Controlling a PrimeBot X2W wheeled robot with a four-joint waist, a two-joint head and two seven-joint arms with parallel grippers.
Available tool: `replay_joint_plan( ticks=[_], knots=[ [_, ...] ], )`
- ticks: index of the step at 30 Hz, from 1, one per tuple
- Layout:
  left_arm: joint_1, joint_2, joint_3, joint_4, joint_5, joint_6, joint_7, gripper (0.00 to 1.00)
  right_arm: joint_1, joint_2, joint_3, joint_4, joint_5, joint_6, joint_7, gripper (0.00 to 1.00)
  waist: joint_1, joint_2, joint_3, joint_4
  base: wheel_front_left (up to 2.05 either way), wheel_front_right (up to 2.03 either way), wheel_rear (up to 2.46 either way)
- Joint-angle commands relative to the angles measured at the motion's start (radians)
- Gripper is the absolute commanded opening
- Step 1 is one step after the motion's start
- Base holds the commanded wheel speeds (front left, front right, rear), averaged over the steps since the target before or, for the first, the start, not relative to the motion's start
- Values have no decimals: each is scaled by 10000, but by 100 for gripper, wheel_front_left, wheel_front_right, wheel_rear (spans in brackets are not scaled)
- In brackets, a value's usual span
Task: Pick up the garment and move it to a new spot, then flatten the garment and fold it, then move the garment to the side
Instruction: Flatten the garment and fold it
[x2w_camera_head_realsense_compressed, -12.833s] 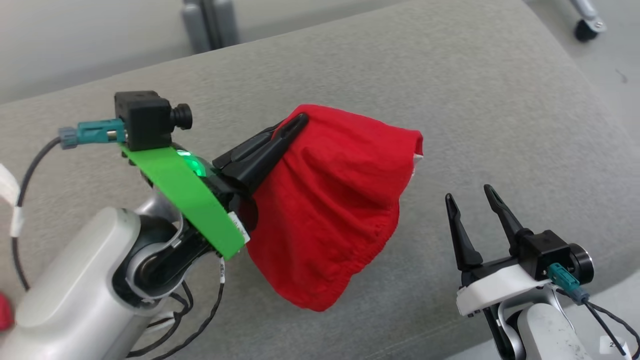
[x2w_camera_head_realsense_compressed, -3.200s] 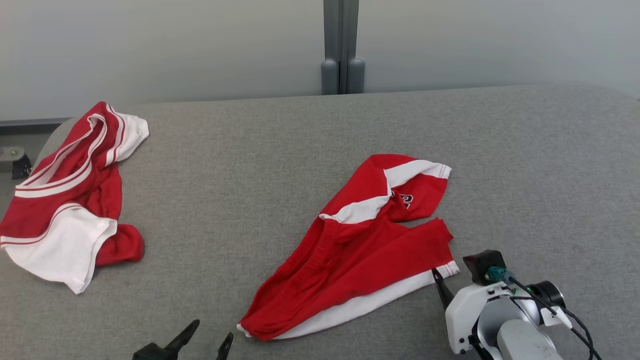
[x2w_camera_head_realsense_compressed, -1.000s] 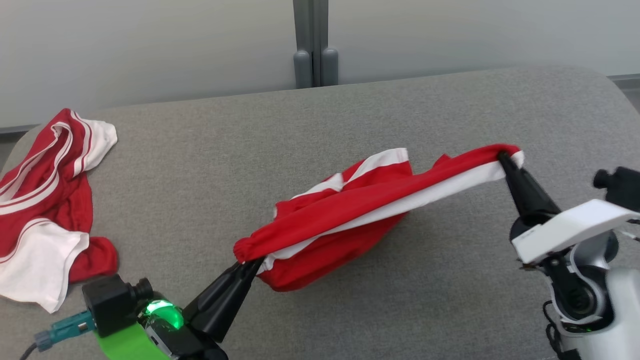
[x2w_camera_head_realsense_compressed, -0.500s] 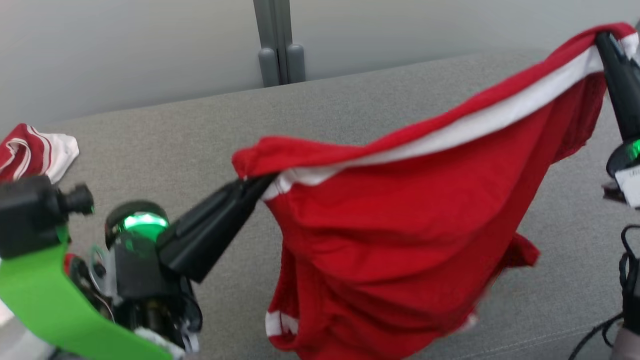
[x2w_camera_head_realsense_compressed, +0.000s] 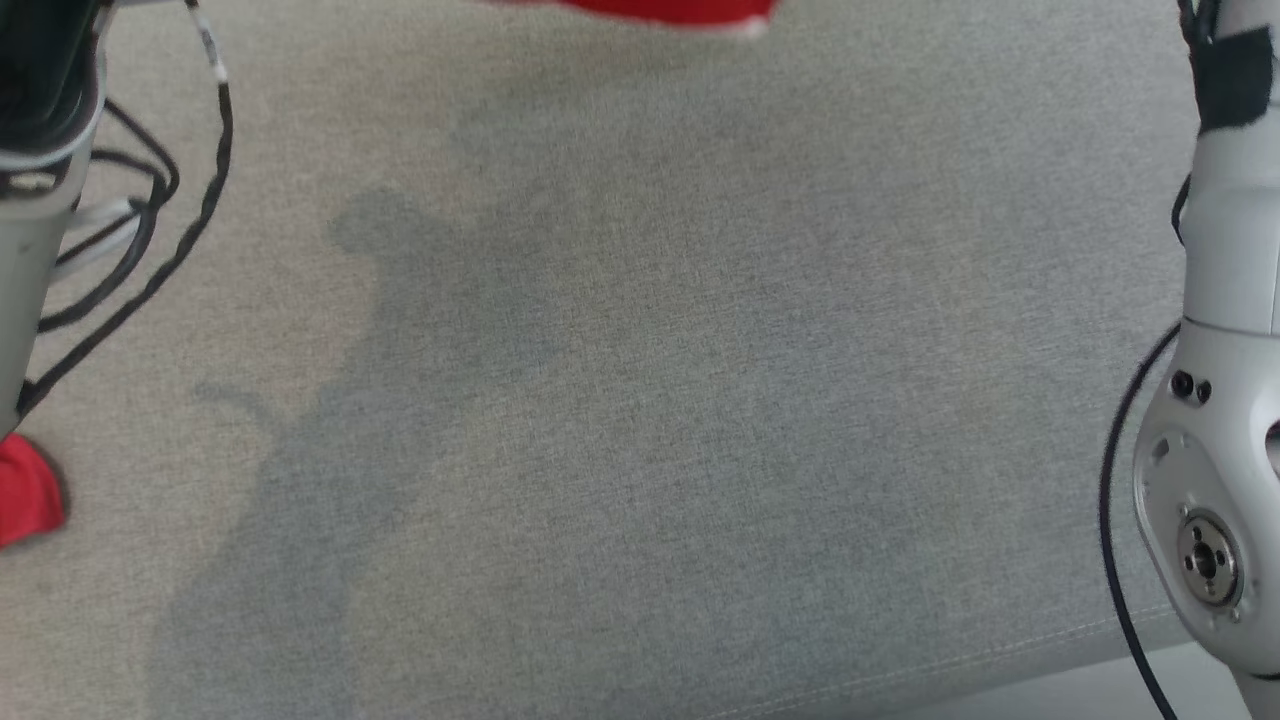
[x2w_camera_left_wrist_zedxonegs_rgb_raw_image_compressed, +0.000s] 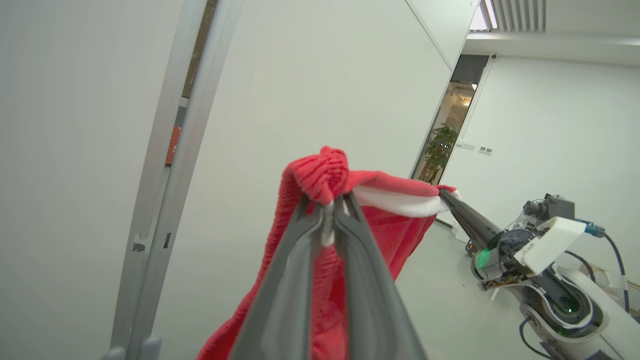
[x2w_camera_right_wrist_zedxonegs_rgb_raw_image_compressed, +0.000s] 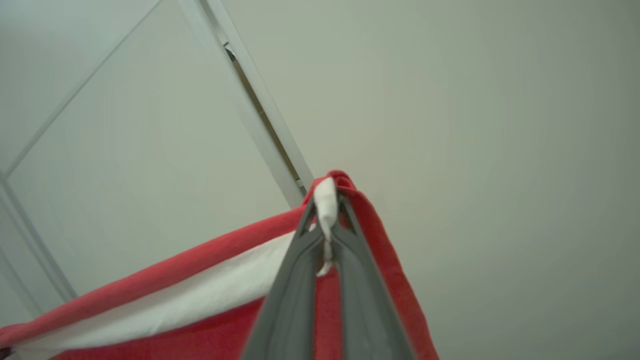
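Soft red knit garment (x2w_camera_left_wrist_zedxonegs_rgb_raw_image_compressed: 390, 230) with a white band hung stretched lengthwise between the left gripper (x2w_camera_left_wrist_zedxonegs_rgb_raw_image_compressed: 330, 209) and right gripper (x2w_camera_right_wrist_zedxonegs_rgb_raw_image_compressed: 326, 212), both pinching bunched corners tight.

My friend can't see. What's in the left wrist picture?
The left gripper pinches one end of a red and white garment held up in the air. The right gripper holds the other end, before a white wall.
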Motion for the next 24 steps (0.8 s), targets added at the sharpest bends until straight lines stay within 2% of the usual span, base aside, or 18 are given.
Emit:
replay_joint_plan(
  ticks=[1, 6, 8, 12, 16, 19, 24],
  knots=[
    [-314, -190, -53, 548, 352, -214, -402, 0, -315, -2, 135, 717, 107, 0, -506, 0, -2, -1, 1384, -103, 0, 0, 0],
    [-590, -711, -629, 2473, 1493, -651, -1968, 0, -839, -7, 969, 3079, 835, 1, -2256, 0, -2, -1, 1713, -280, 0, 0, 0],
    [-107, -769, -934, 2920, 1605, -724, -2464, 0, -346, -13, 1456, 3728, 1109, 0, -2741, 0, -2, -1, 1669, -342, 0, 0, 0],
    [1334, -553, -2107, 2705, 1635, -730, -2971, 0, 1181, -18, 2259, 4271, 1672, 1, -3378, 0, -2, -1, 1416, -347, 0, 0, 0],
    [3255, -317, -2786, 1801, 1660, -723, -3114, 0, 3214, -11, 2593, 3915, 2055, 0, -3664, 0, -2, -1, 944, -309, 0, 0, 0],
    [4893, -250, -2539, 984, 1958, -724, -3102, 0, 4731, -40, 2677, 3248, 2033, 0, -3681, 0, -2, -1, 438, -272, 0, 0, 0],
    [7967, -520, -1976, -132, 2364, -726, -3096, 0, 7680, -442, 2431, 1413, 2302, 0, -3207, 0, -2, -1, -864, -95, 0, 0, 0]
  ],
)
